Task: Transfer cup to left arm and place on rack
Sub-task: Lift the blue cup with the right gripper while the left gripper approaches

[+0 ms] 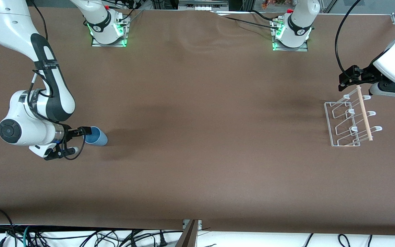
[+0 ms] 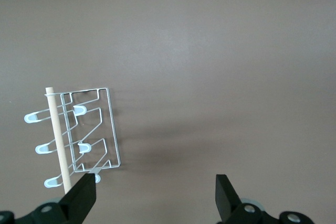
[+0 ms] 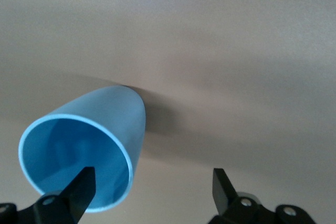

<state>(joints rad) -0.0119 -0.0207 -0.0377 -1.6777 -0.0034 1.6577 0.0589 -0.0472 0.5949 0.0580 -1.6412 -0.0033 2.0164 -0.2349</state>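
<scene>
The brown bench [image 1: 197,137] fills the front view, with a wide bare stretch across its middle between the two arms' working spots.

The right arm [image 1: 43,103] reaches down near its own end of the bench, its wrist low and pointing nearly straight down. The left arm [image 1: 394,61] comes in over its own end, close to the bench's side edge, and hangs above the rack.

The rack [image 1: 350,120] sits flat on the bench toward the left arm's end, a white wire frame with looped prongs and a pale wooden dowel [image 1: 364,113] laid across them. Bare bench lies all around it on the side facing the middle and toward the front camera.

The cup [image 1: 96,136] stands upright on the bench toward the right arm's end, its open mouth turned up and its closed bottom down on the bench.

The right gripper [image 1: 81,140] is low at the cup's mouth with its fingers spread wide. In the right wrist view one finger [image 3: 81,187] overlaps the cup's rim [image 3: 79,124] at the mouth, while the second finger stands clear of the cup over bare bench; whether the first finger touches the rim cannot be told. Nothing is gripped.

The left gripper [image 1: 342,82] hovers over the rack's end farther from the front camera, fingers [image 2: 84,195] spread wide and empty.
</scene>
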